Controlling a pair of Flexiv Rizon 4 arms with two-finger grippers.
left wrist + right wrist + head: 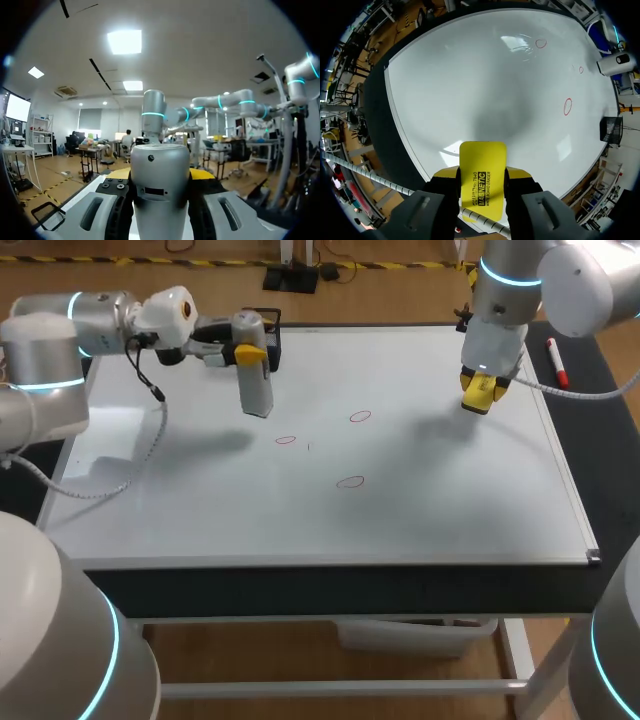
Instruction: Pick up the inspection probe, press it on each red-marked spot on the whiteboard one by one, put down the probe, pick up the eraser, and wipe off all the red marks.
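While left hand [251, 354] pinches probe [257, 392] over whiteboard [450, 505], right hand [483, 388] pinches eraser [482, 165]. Three red marks [351, 481] — unwiped.

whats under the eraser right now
Bare whiteboard with a soft shadow; the red marks lie farther off. The eraser itself hides the patch directly beneath it.

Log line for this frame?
left gripper: shut on probe | right gripper: shut on eraser | red marks: three on whiteboard, unwiped

Grey probe [256, 390] upright over whiteboard [430, 510]; yellow eraser [480, 392] aloft.
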